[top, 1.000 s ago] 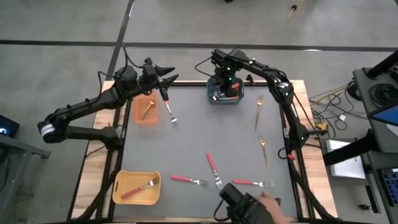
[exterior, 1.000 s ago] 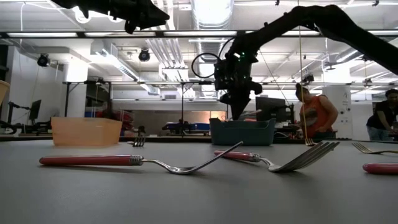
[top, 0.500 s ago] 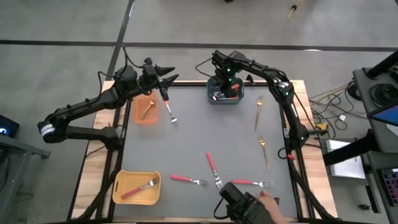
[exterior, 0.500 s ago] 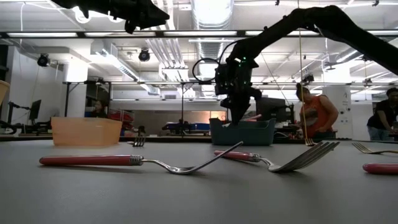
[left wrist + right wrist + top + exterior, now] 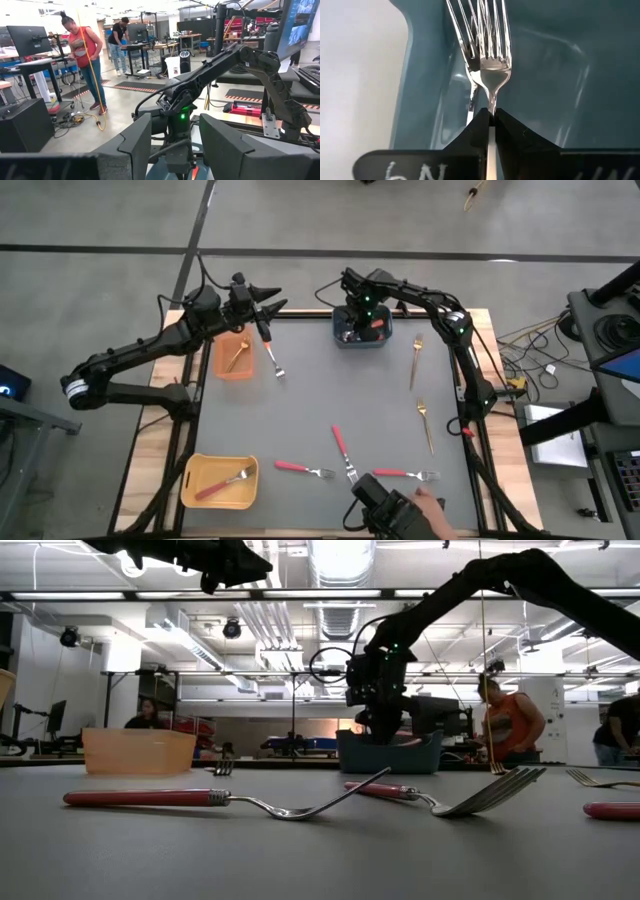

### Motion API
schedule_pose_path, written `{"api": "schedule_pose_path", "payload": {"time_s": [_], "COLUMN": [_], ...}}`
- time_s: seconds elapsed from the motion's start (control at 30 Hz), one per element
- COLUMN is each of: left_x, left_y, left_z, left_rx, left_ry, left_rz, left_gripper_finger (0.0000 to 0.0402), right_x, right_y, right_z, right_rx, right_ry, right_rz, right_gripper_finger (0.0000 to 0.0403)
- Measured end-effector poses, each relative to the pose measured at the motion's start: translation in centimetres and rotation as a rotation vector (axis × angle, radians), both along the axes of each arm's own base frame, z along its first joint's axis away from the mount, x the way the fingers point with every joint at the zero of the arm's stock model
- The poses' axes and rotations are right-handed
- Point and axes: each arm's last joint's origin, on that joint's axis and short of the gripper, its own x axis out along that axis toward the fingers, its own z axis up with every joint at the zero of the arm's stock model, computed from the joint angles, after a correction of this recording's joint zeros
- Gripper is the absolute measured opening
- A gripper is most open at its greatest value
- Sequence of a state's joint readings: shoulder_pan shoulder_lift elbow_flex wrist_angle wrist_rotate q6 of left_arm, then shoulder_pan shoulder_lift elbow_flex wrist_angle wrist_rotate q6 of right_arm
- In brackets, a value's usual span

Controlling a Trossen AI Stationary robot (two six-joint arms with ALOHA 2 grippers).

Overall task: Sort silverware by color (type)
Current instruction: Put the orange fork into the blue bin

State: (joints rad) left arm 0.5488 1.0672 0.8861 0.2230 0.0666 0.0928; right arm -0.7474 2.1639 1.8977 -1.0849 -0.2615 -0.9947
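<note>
The right gripper (image 5: 490,120), pinching a fork (image 5: 492,60) down inside the blue-grey bin (image 5: 361,338) at the far edge, is needing only a low, gentle release.

- My right claw (image 5: 490,122) has matt black fingers that look like plastic, pinching the neck of a polished, mirror-bright metal fork (image 5: 492,55).
- The blue-grey bin (image 5: 420,75) filling that frame is smooth, glossy plastic, reflecting the tines.
- The surface (image 5: 330,390) at the centre of the high view is a matt grey mat, edged by pale bare wood.
- The forks at lower centre (image 5: 342,450) have shiny metal heads and smooth pink handles.
- The gold forks at right (image 5: 415,360) look like thin brushed metal.
- The orange bin (image 5: 138,751) at the low view's left is translucent plastic.
- My left claw (image 5: 170,145) shows matt dark plastic fingers.
</note>
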Motion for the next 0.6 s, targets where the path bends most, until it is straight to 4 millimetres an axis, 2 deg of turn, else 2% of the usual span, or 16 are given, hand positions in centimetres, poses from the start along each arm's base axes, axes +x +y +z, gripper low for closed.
{"api": "schedule_pose_path", "payload": {"time_s": [0.47, 0.6], "left_x": [0.00, 0.00], "left_y": [0.00, 0.00], "left_z": [0.01, 0.01], "left_rx": [0.000, -0.001], "left_ry": [0.000, 0.000], "left_rz": [0.000, 0.000], "left_gripper_finger": [0.0149, 0.0149], "right_x": [0.02, 0.08], "right_y": [0.00, -0.07], "right_z": [-0.23, -0.21], "right_rx": [0.002, 0.002], "right_ry": [-0.002, -0.005], "right_rz": [-0.016, -0.043], "right_gripper_finger": [0.0013, 0.0031]}}
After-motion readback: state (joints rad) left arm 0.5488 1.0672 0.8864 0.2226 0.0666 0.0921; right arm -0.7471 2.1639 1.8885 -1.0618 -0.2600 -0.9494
